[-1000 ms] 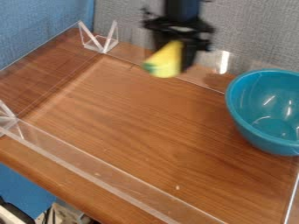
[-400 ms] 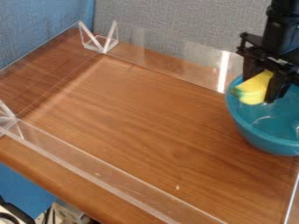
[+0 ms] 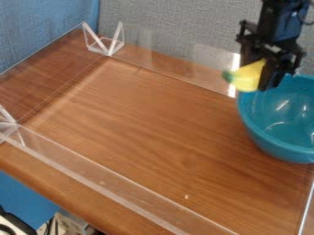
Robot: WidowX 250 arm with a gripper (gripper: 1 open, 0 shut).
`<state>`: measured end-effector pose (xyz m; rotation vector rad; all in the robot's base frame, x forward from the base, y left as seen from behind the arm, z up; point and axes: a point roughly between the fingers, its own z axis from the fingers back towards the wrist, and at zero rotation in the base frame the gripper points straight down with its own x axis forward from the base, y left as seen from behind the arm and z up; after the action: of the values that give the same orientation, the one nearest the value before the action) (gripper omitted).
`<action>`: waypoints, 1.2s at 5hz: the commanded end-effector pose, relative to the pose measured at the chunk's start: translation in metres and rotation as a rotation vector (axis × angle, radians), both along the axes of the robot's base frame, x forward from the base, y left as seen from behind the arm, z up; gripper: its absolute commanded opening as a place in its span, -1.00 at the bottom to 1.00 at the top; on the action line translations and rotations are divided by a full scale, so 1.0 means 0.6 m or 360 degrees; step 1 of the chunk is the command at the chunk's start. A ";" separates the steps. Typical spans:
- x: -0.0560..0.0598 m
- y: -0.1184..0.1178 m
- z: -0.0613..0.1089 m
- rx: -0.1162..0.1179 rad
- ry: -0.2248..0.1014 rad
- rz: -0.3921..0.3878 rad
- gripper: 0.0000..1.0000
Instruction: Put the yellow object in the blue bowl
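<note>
The yellow object (image 3: 249, 75), a small sponge with a green scrubbing layer, hangs in the air between the fingers of my gripper (image 3: 260, 66), which is shut on it. The black gripper comes down from the top right. It holds the sponge just above the left rim of the blue bowl (image 3: 280, 117), a deep glossy teal bowl standing at the right side of the wooden table (image 3: 135, 119). Nothing lies inside the part of the bowl that shows.
A low clear acrylic wall (image 3: 73, 170) runs around the tabletop, with triangular braces at the far left corner (image 3: 103, 40) and the left edge (image 3: 10, 124). A blue backdrop and a grey panel stand behind.
The gripper carried the yellow object from the table's back middle to the right over the bowl, then came back slightly left and up to the bowl's left rim.
</note>
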<state>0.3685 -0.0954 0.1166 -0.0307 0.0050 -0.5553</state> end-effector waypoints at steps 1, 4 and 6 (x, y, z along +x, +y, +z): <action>0.019 -0.024 0.043 -0.0034 -0.0132 -0.0050 -1.00; 0.009 -0.081 0.001 -0.0027 -0.0169 0.0116 -1.00; -0.022 -0.075 0.085 -0.0010 -0.0330 0.0256 -1.00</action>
<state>0.3560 -0.1397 0.1403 0.0331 -0.1235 -0.4000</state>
